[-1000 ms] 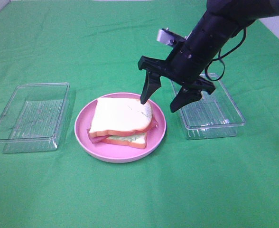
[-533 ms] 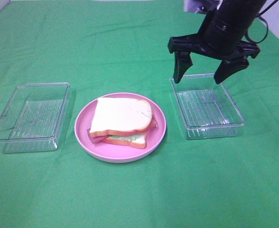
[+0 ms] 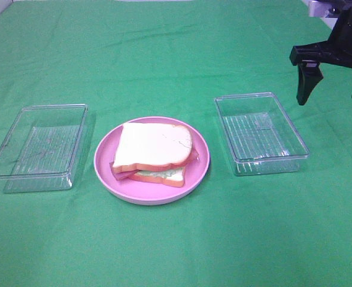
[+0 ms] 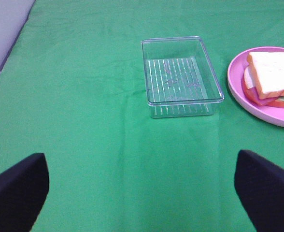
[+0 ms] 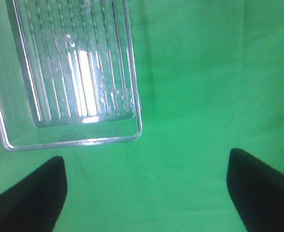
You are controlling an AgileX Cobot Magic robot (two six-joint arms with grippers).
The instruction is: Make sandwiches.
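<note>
One assembled sandwich (image 3: 154, 153) lies on the round pink plate (image 3: 104, 174) at the table's centre. Its white top bread slice has an orange-brown crust, with pink meat and pale green lettuce showing at the edges. My right gripper (image 3: 333, 89) hangs open and empty at the far right, above the cloth beyond the right clear tray (image 3: 261, 133). In the right wrist view its fingers (image 5: 31, 198) straddle bare green cloth beside that tray (image 5: 69, 72). My left gripper (image 4: 142, 193) is open and empty, well short of the left clear tray (image 4: 180, 72) and the sandwich (image 4: 275, 77).
Two empty clear plastic trays flank the plate, the left one (image 3: 38, 146) and the right one. Green cloth (image 3: 176, 251) covers the whole table. The pink plate's rim (image 4: 258, 106) shows in the left wrist view.
My right gripper has risen from the sandwich's top slice and swung right, past the right tray, with its jaws open and empty. The sandwich and the left arm have not moved.
</note>
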